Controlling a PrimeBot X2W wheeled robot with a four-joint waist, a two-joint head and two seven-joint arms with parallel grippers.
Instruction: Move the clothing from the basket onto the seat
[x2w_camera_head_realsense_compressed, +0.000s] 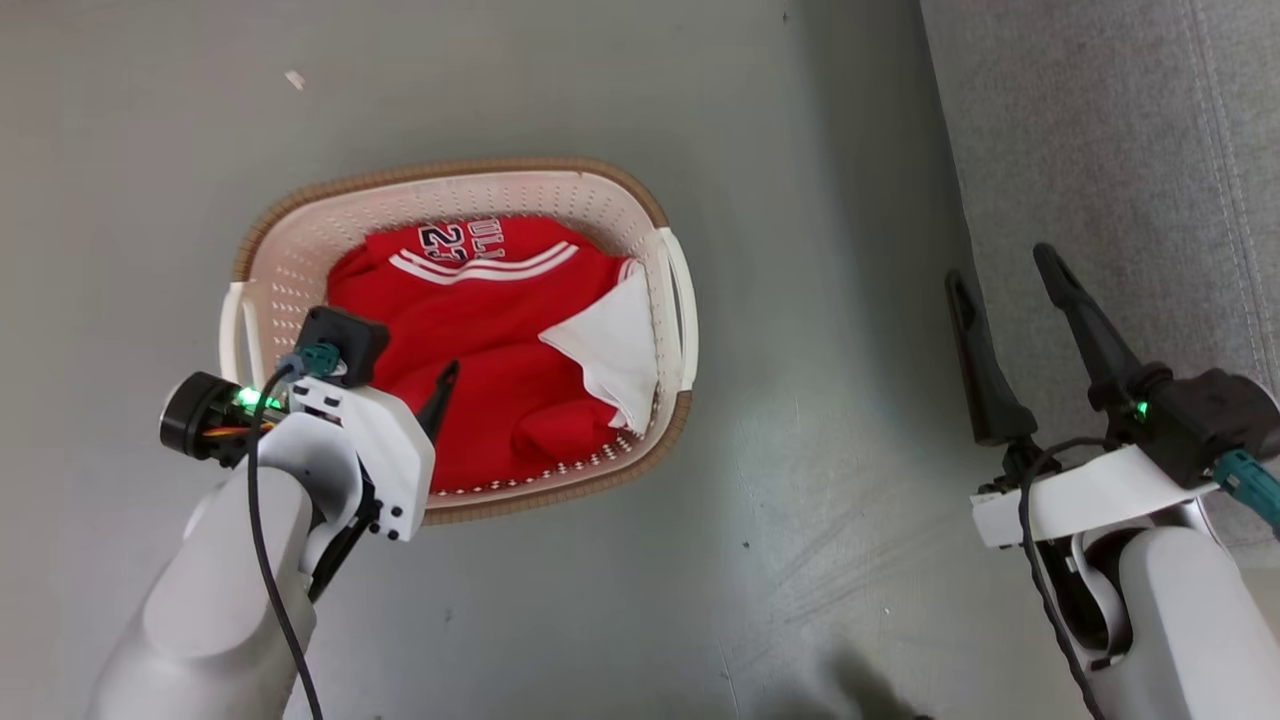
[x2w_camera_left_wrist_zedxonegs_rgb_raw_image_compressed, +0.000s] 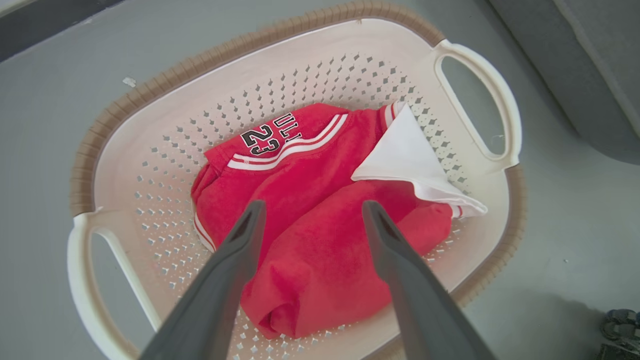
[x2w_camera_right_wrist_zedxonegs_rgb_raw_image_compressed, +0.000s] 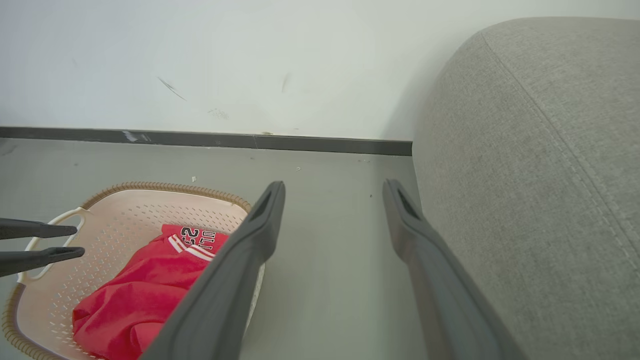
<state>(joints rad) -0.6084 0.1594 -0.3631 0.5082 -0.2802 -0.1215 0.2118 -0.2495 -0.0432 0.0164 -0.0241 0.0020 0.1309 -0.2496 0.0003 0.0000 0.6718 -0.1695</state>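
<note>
Left gripper (x2w_camera_left_wrist_zedxonegs_rgb_raw_image_compressed: 314, 206) hangs spread wide over the clothing (x2w_camera_left_wrist_zedxonegs_rgb_raw_image_compressed: 310, 270) in the basket (x2w_camera_left_wrist_zedxonegs_rgb_raw_image_compressed: 280, 75). Right gripper (x2w_camera_head_realsense_compressed: 1000, 263) gapes empty; its wrist view adds a wall (x2w_camera_right_wrist_zedxonegs_rgb_raw_image_compressed: 200, 60).

Grey floor (x2w_camera_head_realsense_compressed: 780, 560) bears basket (x2w_camera_head_realsense_compressed: 300, 262), apparently also seat (x2w_camera_head_realsense_compressed: 1100, 130).

One basket (x2w_camera_head_realsense_compressed: 450, 172) sits centre-left in the head view, with two white handles (x2w_camera_head_realsense_compressed: 682, 300). It holds one heap of red clothing (x2w_camera_head_realsense_compressed: 480, 340); the number of pieces cannot be told. One seat (x2w_camera_head_realsense_compressed: 1100, 150) stands at the upper right. There are two grippers, the left gripper (x2w_camera_left_wrist_zedxonegs_rgb_raw_image_compressed: 314, 206) and the right gripper (x2w_camera_head_realsense_compressed: 1000, 268), each with two fingers.
</note>
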